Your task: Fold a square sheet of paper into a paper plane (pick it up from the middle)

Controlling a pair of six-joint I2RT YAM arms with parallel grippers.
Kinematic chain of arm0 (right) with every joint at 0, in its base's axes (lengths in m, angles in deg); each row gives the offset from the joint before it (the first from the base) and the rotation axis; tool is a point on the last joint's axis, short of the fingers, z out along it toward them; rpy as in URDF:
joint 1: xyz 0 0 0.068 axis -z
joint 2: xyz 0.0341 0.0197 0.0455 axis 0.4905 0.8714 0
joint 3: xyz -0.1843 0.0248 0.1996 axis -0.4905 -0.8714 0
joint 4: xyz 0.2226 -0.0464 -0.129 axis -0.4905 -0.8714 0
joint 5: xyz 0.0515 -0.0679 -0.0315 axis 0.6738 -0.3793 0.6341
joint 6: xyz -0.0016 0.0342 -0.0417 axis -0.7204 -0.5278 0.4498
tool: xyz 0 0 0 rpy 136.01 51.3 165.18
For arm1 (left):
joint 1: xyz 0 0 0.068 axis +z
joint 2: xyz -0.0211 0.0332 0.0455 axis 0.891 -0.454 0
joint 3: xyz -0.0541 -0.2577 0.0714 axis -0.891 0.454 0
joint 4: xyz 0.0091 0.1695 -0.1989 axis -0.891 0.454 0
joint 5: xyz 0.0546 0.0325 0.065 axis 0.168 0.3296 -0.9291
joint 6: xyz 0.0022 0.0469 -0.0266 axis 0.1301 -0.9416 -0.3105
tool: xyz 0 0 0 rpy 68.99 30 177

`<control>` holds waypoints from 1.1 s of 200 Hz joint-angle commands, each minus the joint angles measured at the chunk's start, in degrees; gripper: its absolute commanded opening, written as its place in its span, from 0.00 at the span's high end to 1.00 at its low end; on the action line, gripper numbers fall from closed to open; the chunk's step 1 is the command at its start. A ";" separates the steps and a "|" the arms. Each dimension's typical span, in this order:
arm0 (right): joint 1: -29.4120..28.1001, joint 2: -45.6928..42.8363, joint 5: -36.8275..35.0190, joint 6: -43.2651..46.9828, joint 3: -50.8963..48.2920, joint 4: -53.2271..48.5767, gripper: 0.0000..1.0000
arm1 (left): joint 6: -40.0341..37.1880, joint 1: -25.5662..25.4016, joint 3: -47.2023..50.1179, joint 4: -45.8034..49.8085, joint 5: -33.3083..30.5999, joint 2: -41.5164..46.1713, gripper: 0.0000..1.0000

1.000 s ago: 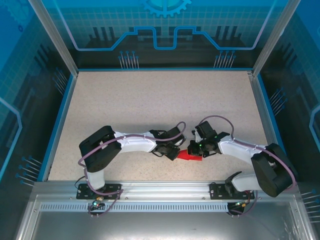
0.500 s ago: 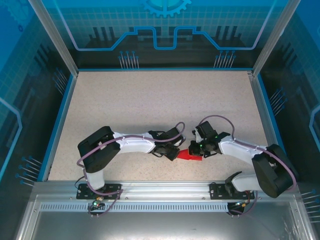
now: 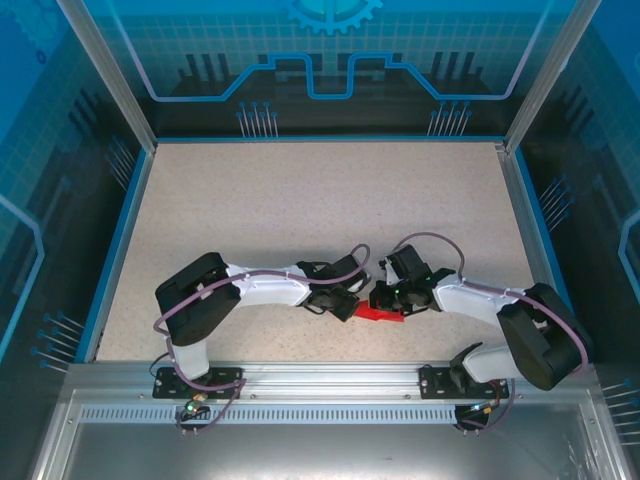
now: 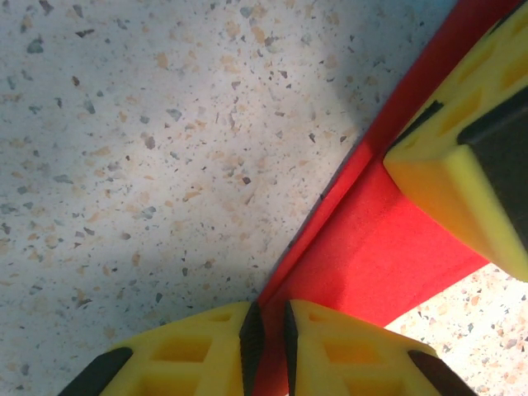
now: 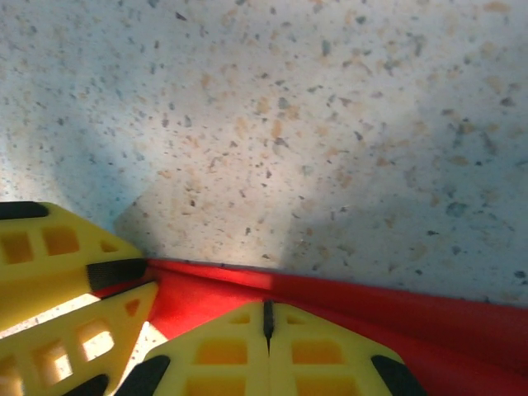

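Note:
The red paper (image 3: 381, 313) lies folded into a narrow pointed shape on the speckled table, near the front edge between both arms. My left gripper (image 3: 352, 308) is part open at its left end; in the left wrist view a sliver of the paper (image 4: 371, 247) sits between the black pads of that gripper (image 4: 268, 330), along a raised crease. My right gripper (image 3: 384, 297) is shut and rests tip-down on the paper (image 5: 429, 318), its closed fingers (image 5: 266, 318) meeting at the crease line. One right fingertip (image 4: 445, 165) shows beside the crease, and the left fingertips (image 5: 49, 247) show at the paper's end.
The speckled tabletop (image 3: 320, 210) stretches wide behind the arms. Blue-edged walls and metal posts (image 3: 105, 75) ring it. A metal rail (image 3: 320, 385) with the arm bases runs along the front, close below the paper.
My right gripper has slid a little to the left along the paper, toward the left gripper. The left gripper has stayed part open and kept its place.

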 commanded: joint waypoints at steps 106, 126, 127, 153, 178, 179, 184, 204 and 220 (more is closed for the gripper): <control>1.45 3.48 -6.22 3.68 -0.96 -4.00 1.00 | 0.02 0.06 6.56 7.60 -3.56 3.35 0.79; 1.36 3.72 -6.26 3.65 -0.87 -3.95 1.00 | 0.18 0.06 7.45 8.02 -3.65 4.74 0.79; 1.36 3.72 -6.24 3.62 -0.87 -3.95 1.00 | 0.18 0.06 7.49 8.07 -3.69 4.80 0.79; 1.39 3.77 -6.29 3.68 -0.85 -3.95 1.00 | 0.40 0.06 8.42 9.27 -5.52 5.04 0.80; 1.36 4.24 -6.22 3.77 -0.56 -4.04 1.00 | 0.71 0.06 8.63 10.37 -6.11 5.59 0.80; 1.40 4.24 -6.22 3.77 -0.58 -4.04 1.00 | 0.71 0.06 8.70 10.43 -6.11 5.62 0.80; 1.36 4.38 -6.20 3.77 -0.60 -4.04 1.00 | 0.62 -0.01 8.85 10.54 -6.32 5.74 0.80; 1.24 4.33 -6.22 3.83 -0.61 -4.04 1.00 | 0.49 -0.05 9.03 11.72 -7.20 5.97 0.82; 1.28 4.50 -6.08 3.86 -0.54 -4.08 1.00 | 0.77 -0.02 9.08 12.85 -7.86 5.92 0.83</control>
